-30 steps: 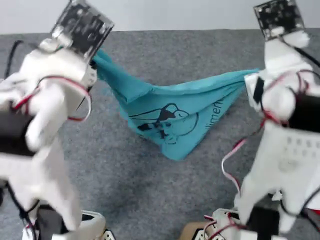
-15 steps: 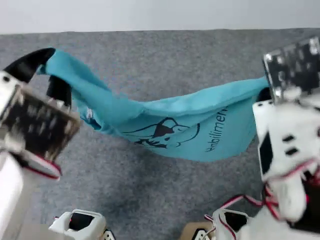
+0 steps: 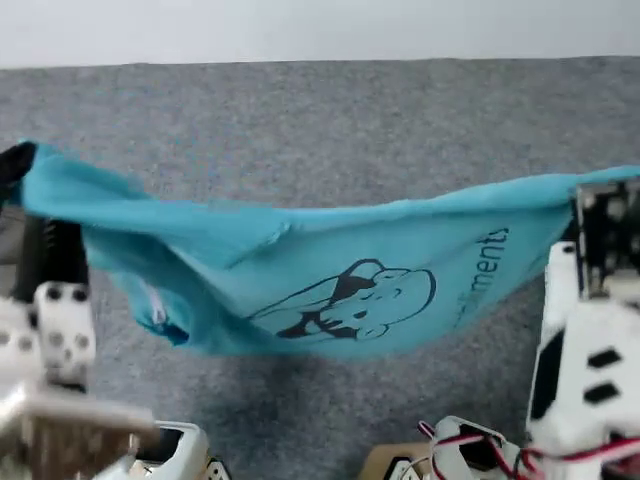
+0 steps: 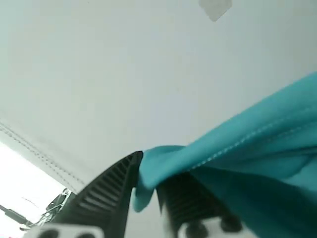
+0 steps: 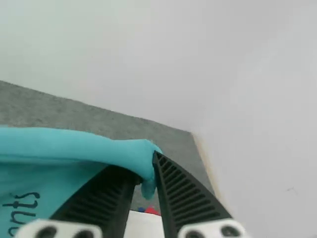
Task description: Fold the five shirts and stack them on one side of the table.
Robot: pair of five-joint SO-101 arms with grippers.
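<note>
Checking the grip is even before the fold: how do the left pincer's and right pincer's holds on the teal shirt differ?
The left pincer pinches a plain stitched edge of the teal shirt; the right pincer pinches a rounded fold near the printed letters. Behind the left pincer is pale wall; behind the right pincer, the grey table. Both are shut on the shirt, which hangs spread between them above the table.

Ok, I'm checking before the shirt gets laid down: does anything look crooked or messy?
Nothing looks damaged, but the teal shirt hangs over the table, pinched at its ends by the left tool and right tool. It sags in the middle, and the end near the left arm is bunched rather than spread flat.
</note>
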